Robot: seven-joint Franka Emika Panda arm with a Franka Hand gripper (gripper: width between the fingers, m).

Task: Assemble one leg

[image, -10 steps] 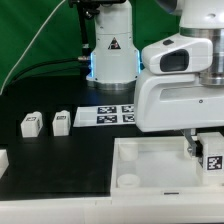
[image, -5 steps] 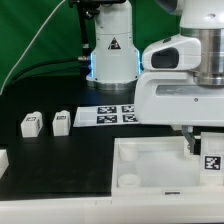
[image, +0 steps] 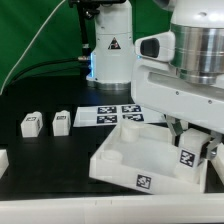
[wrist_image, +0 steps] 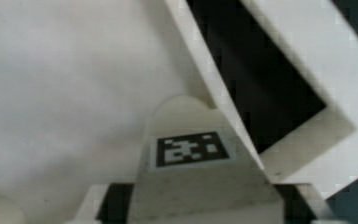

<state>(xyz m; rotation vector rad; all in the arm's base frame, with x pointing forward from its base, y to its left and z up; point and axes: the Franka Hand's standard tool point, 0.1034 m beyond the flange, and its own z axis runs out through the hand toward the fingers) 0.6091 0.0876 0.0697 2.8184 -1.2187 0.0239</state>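
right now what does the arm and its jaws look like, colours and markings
The arm is glossy white with rounded housings and brushed-silver metal bands at the joints. Its base column is white too, with a black triangular warning sticker and a blue glow near the bottom. The gripper is white above, with dark jaws below. A black cable trails behind.

Bright even light, soft wrist-view blur

I see the leg [wrist_image: 190, 160], a white post with a black-and-white tag, standing against the raised rim of the white tray part [wrist_image: 247, 90]. Beyond that rim lies black table [wrist_image: 291, 50]. My gripper's dark fingers [wrist_image: 105, 205] flank the leg's base.
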